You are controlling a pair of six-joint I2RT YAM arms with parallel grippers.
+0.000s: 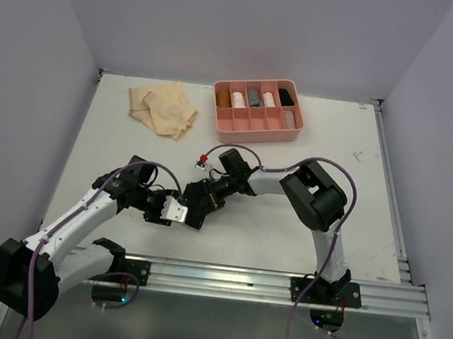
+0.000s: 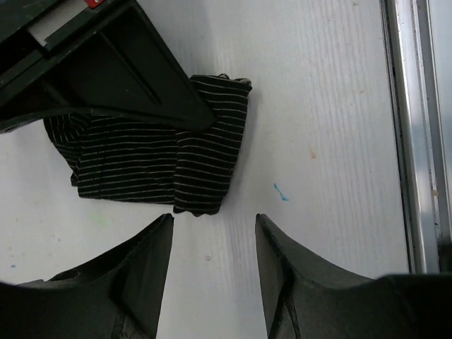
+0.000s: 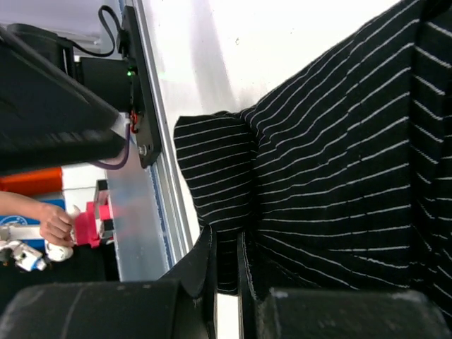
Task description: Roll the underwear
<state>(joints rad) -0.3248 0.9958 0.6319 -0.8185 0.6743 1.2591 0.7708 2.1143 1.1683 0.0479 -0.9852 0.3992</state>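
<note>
One black striped underwear point(image 2: 162, 159) lies bunched on the table point(image 2: 332, 106), between both arms. Right gripper point(image 3: 227, 244) pinches a fold, jaws narrow. Left gripper point(image 2: 212, 226) half open, empty, just beside its edge. Light, floppy cloth; likely best grabbed at the hem.

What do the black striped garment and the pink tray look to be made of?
The black striped garment looks like soft, matte knit fabric: it folds and bunches. The pink tray is probably rigid, smooth plastic: thin straight dividers, even colour.
</note>
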